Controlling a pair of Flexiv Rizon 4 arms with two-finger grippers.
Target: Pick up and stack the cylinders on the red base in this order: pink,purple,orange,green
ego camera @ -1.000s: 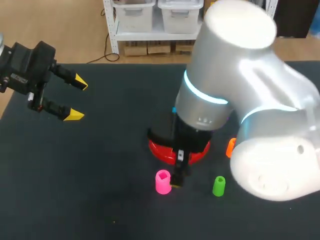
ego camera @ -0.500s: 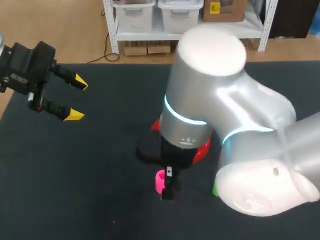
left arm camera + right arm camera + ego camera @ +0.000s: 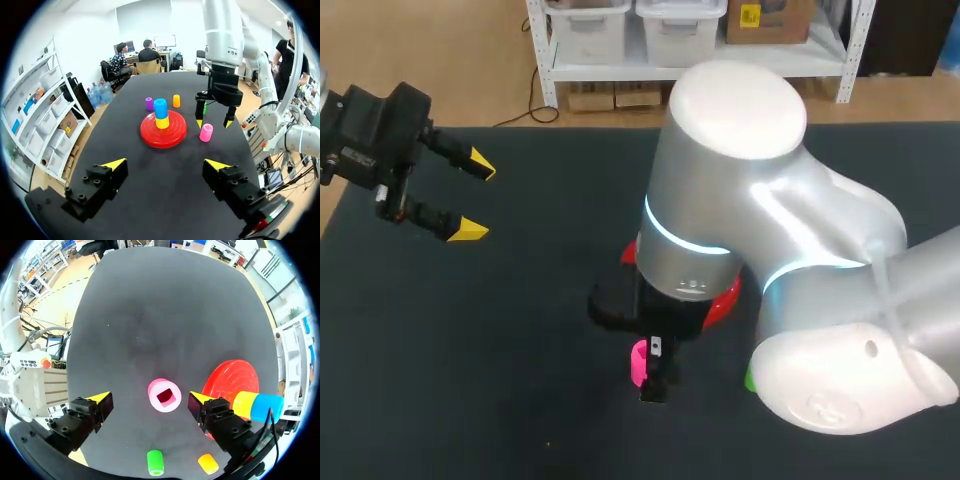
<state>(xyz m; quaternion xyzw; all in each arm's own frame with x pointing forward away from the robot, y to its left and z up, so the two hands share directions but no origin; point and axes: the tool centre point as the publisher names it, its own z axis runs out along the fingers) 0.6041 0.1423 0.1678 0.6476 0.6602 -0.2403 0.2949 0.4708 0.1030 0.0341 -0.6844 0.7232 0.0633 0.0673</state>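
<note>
Right gripper [image 3: 148, 398] spread wide over hollow pink plastic cylinder [image 3: 163, 395], 7 o'clock off round red base [image 3: 232, 376]; presumably because pink stacks first.

The right arm [image 3: 790, 260] is a fat silver-white shell with a glowing cyan ring [image 3: 685, 240], and the left gripper [image 3: 475, 197] is black, screw-studded, tipped with yellow wedges.
</note>
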